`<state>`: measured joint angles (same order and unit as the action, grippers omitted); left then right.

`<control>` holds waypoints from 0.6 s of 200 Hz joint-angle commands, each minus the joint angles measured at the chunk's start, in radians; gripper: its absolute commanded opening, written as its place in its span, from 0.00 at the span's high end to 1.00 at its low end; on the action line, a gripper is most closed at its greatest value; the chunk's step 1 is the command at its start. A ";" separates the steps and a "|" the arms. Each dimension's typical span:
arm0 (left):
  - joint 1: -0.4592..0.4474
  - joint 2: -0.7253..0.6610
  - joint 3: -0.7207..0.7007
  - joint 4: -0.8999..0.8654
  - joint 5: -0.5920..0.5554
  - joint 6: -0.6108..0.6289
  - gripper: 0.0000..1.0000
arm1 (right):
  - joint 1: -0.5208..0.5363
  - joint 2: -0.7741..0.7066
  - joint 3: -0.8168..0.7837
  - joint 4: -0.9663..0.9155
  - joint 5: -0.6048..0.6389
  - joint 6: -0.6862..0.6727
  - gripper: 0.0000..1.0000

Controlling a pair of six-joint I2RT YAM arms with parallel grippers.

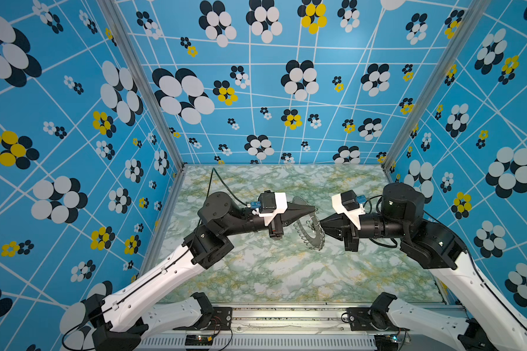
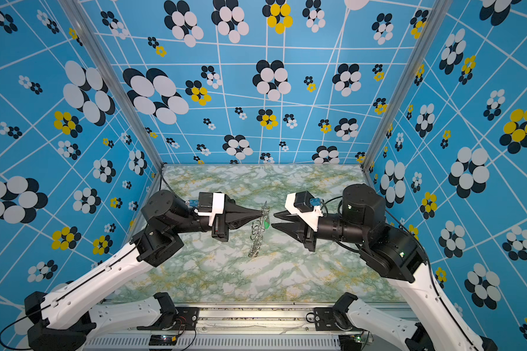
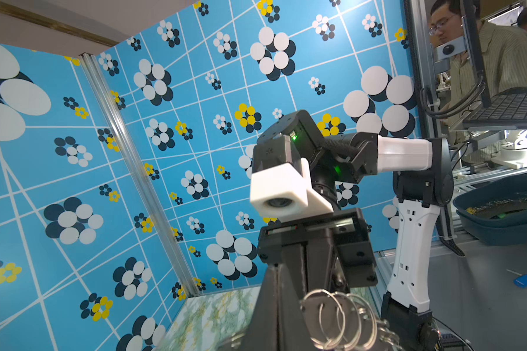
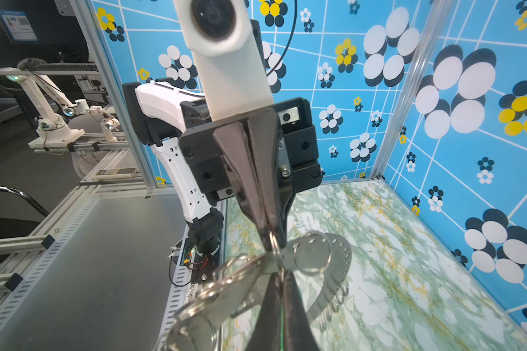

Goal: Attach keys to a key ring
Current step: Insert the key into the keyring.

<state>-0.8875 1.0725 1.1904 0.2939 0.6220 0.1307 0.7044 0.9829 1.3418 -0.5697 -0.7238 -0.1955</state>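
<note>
Currently, table (image 1: 256,273): green-veined marble-pattern surface, lying beneath both grippers.
Key ring (image 1: 312,240): large flat grey metal disc with a wide centre hole. It is held on edge at the tip of the left gripper and hangs down from it, between the two grippers. In a top view (image 2: 256,240) it appears almost edge-on. The right wrist view (image 4: 341,252) shows a row of small holes along its rim. Whether its low edge touches the table cannot be told.
Left gripper (image 1: 313,209): jaws pressed together on the upper rim of the key ring, confirmed in both top views (image 2: 260,214).
Right gripper (image 1: 322,225): just beside the ring, opposite the left gripper. Its jaws meet at a point in the right wrist view and in a top view. In a top view (image 2: 273,220) the fingertips stand slightly apart.
Wire loops (image 3: 332,316): many bright silvery rings fringing the outer edge of the key ring, bunched just beyond the left fingertips.
Key tag (image 2: 266,224): small and bright green, directly ahead of the right fingertips and against the ring. In the right wrist view only a thin green sliver (image 4: 282,319) shows, pinched between the right jaws.
</note>
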 commanded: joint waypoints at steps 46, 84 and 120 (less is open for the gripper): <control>0.020 0.014 -0.001 0.049 0.071 -0.043 1.00 | 0.010 -0.038 0.062 -0.099 0.114 -0.074 0.79; 0.025 0.007 -0.005 0.007 0.091 -0.043 1.00 | 0.009 -0.043 0.127 -0.210 0.223 -0.155 0.74; 0.023 0.006 -0.009 -0.002 0.100 -0.049 1.00 | 0.008 -0.048 0.149 -0.134 0.172 -0.115 0.74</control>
<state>-0.8707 1.0901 1.1900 0.2783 0.6987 0.0959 0.7067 0.9417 1.4673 -0.7258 -0.5396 -0.3187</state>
